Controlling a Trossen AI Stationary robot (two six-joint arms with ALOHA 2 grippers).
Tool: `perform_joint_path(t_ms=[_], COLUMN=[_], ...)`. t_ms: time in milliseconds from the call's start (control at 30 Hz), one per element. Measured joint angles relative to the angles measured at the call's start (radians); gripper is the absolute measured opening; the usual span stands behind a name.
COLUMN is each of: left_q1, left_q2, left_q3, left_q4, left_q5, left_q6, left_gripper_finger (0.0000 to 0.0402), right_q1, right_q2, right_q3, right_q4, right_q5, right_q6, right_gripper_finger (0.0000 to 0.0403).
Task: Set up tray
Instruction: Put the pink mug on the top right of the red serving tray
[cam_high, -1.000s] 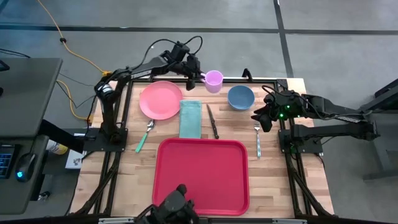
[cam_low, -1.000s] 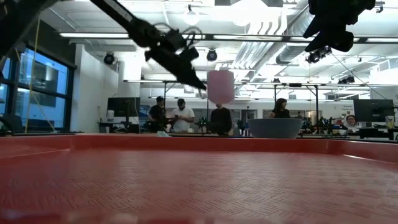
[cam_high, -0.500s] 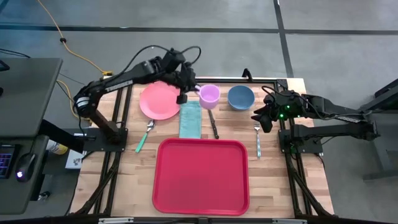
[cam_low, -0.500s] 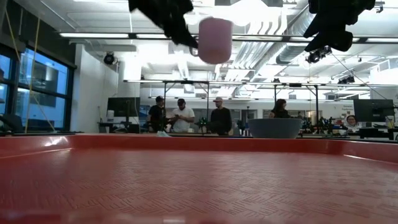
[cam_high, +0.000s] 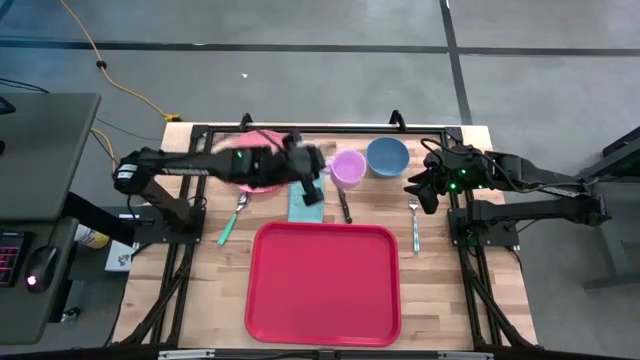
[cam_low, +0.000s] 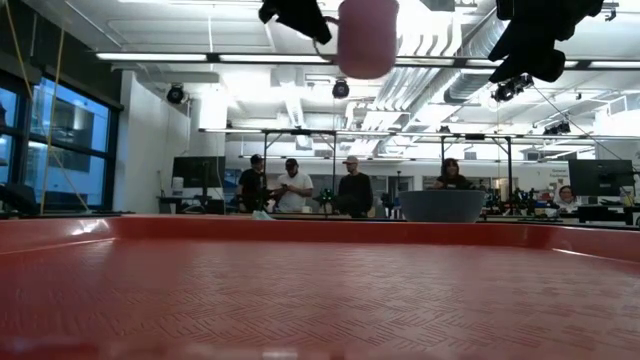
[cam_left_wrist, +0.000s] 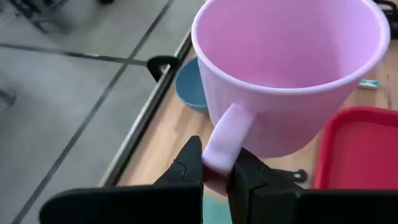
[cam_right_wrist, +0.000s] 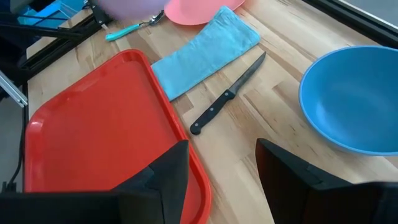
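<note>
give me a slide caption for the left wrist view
Left gripper shut on the pink mug by its handle, carried above the table near the blue bowl and red tray.

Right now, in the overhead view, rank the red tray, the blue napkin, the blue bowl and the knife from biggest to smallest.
1. Red tray, by far the largest.
2. Blue napkin, though the left arm covers part of it.
3. Blue bowl.
4. Knife, the thinnest.

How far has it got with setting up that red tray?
Nothing is on the tray yet. The left pincer holds the pink mug by its handle, in the air. The plate, bowl, napkin, knife, fork and spoon wait on the table.
</note>
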Motion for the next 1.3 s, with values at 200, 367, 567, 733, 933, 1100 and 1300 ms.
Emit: perform_joint_path(t_ms=[200, 367, 567, 733, 933, 1100, 1300], left_q1=[-0.122, -0.197, -0.261, -0.297, -0.319, -0.316, -0.309], left_q2=[0.074, 0.161, 0.248, 0.293, 0.348, 0.404, 0.464], left_q3=[0.0, -0.002, -0.001, -0.001, -0.001, -0.002, -0.001], left_q4=[0.0, 0.035, 0.116, 0.18, 0.228, 0.261, 0.292], left_q5=[-0.117, -0.187, -0.171, -0.147, -0.135, -0.129, -0.124], left_q6=[-0.208, -0.331, -0.344, -0.349, -0.35, -0.369, -0.431], left_gripper_finger=[0.0056, 0.0059, 0.0057, 0.0057, 0.0057, 0.0058, 0.0058], right_q1=[0.0, 0.0, 0.0, 0.0, -0.001, -0.001, -0.001], right_q2=[0.0, -0.001, -0.003, -0.026, -0.07, -0.107, -0.133], right_q3=[0.0, 0.0, 0.0, 0.002, 0.044, 0.094, 0.139], right_q4=[0.006, 0.007, 0.007, 0.006, -0.009, -0.008, -0.008], right_q5=[0.003, -0.029, -0.083, -0.091, -0.069, -0.064, -0.074], right_q6=[-0.028, -0.034, -0.025, -0.004, -0.026, -0.048, -0.089], right_gripper_finger=[0.0165, 0.0165, 0.0165, 0.0165, 0.0165, 0.0165, 0.0165])
